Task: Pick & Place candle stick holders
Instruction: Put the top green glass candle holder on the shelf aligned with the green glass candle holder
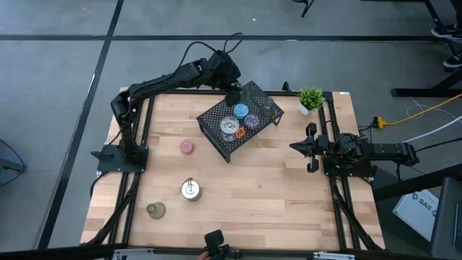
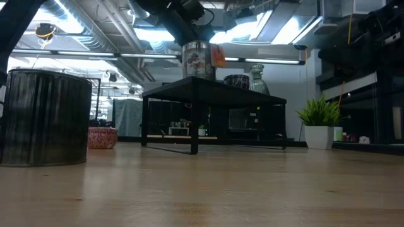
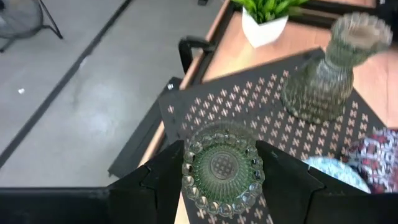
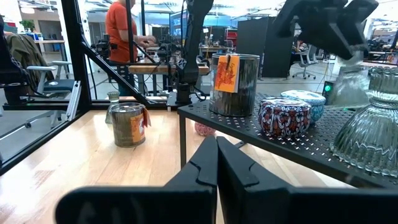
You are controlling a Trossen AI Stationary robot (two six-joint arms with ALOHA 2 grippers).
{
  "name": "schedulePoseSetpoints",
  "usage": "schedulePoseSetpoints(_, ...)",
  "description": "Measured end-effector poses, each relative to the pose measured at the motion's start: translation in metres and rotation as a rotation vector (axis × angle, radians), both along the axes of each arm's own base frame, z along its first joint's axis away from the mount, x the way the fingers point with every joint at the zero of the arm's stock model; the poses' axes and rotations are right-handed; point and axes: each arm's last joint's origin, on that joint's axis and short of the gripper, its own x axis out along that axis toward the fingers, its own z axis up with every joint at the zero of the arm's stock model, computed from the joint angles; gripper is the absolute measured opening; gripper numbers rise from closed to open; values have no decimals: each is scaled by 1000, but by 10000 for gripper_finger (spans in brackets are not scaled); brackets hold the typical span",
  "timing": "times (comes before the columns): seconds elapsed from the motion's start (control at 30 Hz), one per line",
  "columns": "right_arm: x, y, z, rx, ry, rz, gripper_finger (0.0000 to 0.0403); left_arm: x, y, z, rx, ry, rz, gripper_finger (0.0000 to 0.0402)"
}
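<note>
I observe the left gripper point(image 3: 222, 180) over the far corner of the black mesh rack point(image 3: 261, 106), its fingers closed on a green glass candle holder point(image 3: 222, 169), which sits between the pads, rim up. From above, that gripper point(image 1: 232, 94) is at the rack's back edge, close to the tall glass holder point(image 3: 329, 74) standing there. I cannot tell whether the held piece rests on the mesh or hangs just above it.

Already on the rack are a silver tin point(image 1: 229, 127), a blue holder point(image 1: 240, 110) and a patterned purple one point(image 1: 253, 120). On the table remain a pink holder point(image 1: 187, 146), a second silver tin point(image 1: 190, 189) and an olive glass holder point(image 1: 156, 210).

The right gripper point(image 1: 312, 148) is parked at the table's right side, jaws fully closed and empty.

Risks, in my judgement: the piece sits close to the rack's edge, so a release here may tip it off toward the floor. Smooth glass may slip in the pads. A sideways withdrawal could knock the tall holder. The potted plant point(image 1: 311, 98) stands just beyond the rack, out of the way.
</note>
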Motion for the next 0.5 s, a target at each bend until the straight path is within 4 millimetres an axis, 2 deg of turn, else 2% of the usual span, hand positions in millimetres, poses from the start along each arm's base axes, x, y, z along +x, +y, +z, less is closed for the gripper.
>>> schedulePoseSetpoints(0.5, 0, 0, 0, 0, 0, 0, 0, 1, 0, -2, -5, -2, -7, 180)
